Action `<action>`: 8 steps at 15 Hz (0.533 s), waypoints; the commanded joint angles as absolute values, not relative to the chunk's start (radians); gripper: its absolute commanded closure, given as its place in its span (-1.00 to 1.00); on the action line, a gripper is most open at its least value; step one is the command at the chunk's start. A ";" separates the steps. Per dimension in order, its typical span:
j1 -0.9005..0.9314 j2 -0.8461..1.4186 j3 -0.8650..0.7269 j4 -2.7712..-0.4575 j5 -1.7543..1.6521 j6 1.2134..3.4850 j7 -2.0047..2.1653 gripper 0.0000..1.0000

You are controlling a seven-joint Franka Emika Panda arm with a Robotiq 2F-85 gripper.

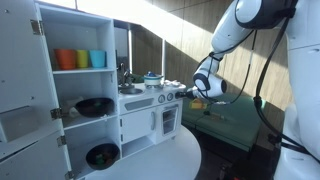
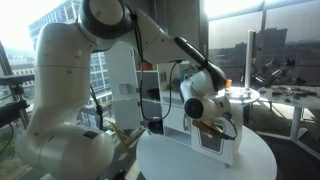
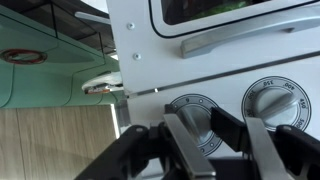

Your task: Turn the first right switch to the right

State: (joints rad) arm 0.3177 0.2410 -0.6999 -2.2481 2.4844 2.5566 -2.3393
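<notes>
A white toy kitchen [image 1: 140, 115] stands on a round white table in both exterior views. In the wrist view two round grey dial switches show on its front panel: one [image 3: 192, 118] between my fingers and another [image 3: 278, 103] to its right. The oven door handle [image 3: 240, 38] appears above them, so this picture may be upside down. My gripper [image 3: 205, 130] is pressed up to the panel, its two fingers closed against either side of the first dial's ridge. The gripper also shows at the panel in both exterior views [image 1: 188, 92] [image 2: 215, 125].
Orange [image 1: 66, 59], yellow [image 1: 82, 59] and blue cups sit on the kitchen's upper shelf, with dark pans [image 1: 95, 106] on the shelves below. A small pot [image 1: 152, 78] is on the stove top. A green sofa [image 1: 235, 120] stands behind the arm.
</notes>
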 commanded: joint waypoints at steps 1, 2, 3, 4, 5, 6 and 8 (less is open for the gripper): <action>0.183 0.109 -0.525 -2.338 2.420 2.549 -2.325 0.56; 0.145 0.103 -0.487 -2.341 2.415 2.546 -2.319 0.56; 0.108 0.102 -0.453 -2.341 2.421 2.544 -2.317 0.56; 0.073 0.107 -0.418 -2.334 2.420 2.548 -2.299 0.56; 0.045 0.117 -0.389 -2.323 2.417 2.553 -2.276 0.56; 0.023 0.123 -0.366 -2.314 2.422 2.559 -2.258 0.56; -0.012 0.137 -0.328 -2.295 2.434 2.566 -2.208 0.56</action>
